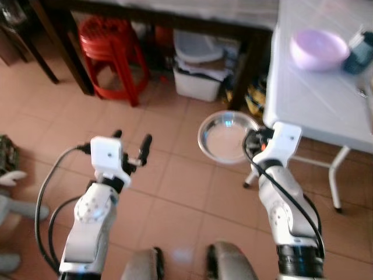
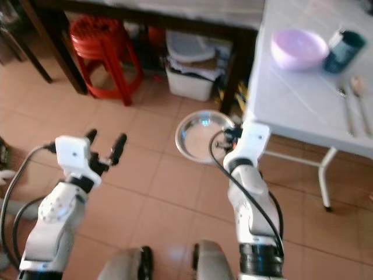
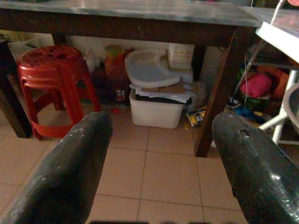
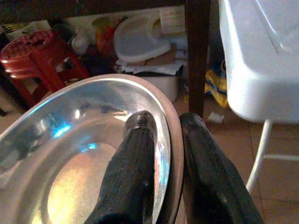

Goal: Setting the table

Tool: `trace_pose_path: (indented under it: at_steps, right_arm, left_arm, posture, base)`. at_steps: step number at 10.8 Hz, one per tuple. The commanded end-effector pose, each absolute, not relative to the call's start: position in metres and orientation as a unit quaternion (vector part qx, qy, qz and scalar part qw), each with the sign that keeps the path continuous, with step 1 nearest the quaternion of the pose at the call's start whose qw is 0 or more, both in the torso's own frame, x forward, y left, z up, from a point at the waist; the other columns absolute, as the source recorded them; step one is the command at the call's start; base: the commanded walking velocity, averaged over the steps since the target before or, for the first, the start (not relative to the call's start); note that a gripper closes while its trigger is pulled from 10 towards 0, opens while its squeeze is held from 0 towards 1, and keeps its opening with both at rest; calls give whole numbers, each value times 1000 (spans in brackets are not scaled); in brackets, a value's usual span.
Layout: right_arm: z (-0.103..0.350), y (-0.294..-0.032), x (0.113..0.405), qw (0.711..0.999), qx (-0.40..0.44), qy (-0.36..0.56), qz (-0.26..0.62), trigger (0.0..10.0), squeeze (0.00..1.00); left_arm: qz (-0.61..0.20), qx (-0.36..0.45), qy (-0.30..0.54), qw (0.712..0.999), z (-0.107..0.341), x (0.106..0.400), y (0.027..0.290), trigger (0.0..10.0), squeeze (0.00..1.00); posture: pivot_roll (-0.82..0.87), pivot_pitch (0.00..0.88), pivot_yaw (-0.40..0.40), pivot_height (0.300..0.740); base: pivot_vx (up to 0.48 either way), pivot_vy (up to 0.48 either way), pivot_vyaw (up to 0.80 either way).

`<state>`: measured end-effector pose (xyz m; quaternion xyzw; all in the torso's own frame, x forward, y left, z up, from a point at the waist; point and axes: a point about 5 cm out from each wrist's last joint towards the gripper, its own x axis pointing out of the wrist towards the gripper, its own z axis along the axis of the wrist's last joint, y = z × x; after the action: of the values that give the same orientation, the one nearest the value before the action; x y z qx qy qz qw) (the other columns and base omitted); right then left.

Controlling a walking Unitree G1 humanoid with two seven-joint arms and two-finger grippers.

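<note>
Head and wrist views of a tiled room. The floor [image 1: 175, 186] is laid with reddish-brown square tiles. At the right stands a white table [image 2: 303, 105] on white tube legs; it carries a lilac bowl [image 2: 298, 48], a dark teal cup [image 2: 344, 51] just beside the bowl, and two spoons [image 2: 354, 105] lying nearer the front edge. Along the far side runs a dark wooden table [image 3: 140, 18] with a pale top. Under it stand a stack of red plastic stools [image 3: 53, 79] and a white bin [image 3: 156, 109] heaped with papers and topped by a white lid [image 3: 147, 67]; coloured clutter lies behind the dark leg at the right. The right pincer [image 4: 163, 154] is closed on the rim of a steel plate [image 1: 224, 137], one finger inside the dish and one outside, as the right wrist view shows. The plate is held in the air above the floor, just beside the white table's near corner and about level with its top, its shiny face upward. The left pincer [image 1: 131, 146] is raised over the floor well to the left of the plate, its fingers [image 3: 70, 172] spread wide and holding nothing. The robot's feet [image 1: 186, 262] show at the lower edge of the head views.
</note>
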<state>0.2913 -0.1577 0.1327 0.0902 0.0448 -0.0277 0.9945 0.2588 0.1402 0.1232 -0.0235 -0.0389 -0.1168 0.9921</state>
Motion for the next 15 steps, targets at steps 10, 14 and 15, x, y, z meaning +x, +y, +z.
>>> trace_pose_path:
  at_steps: [10, 14, 15]
  right_arm:
    - [157, -143, 300, 999, 21, -40, 18, 10000, 0]
    - [166, -147, 305, 998, 14, -66, 15, 10000, 0]
    - [168, -147, 305, 997, 12, -69, 14, 10000, 0]
  left_arm:
    - [-133, -7, -68, 989, 131, 276, 132, 10000, 0]
    - [-139, -7, -75, 987, 132, 279, 128, 10000, 0]
    - [-139, -7, -76, 987, 132, 279, 128, 10000, 0]
  posture:
    - [-95, 176, 12, 740]
    - [-100, 176, 12, 740]
    - [-99, 176, 13, 740]
  base:
    - [465, 0, 0]
    - [472, 0, 0]
    - [472, 0, 0]
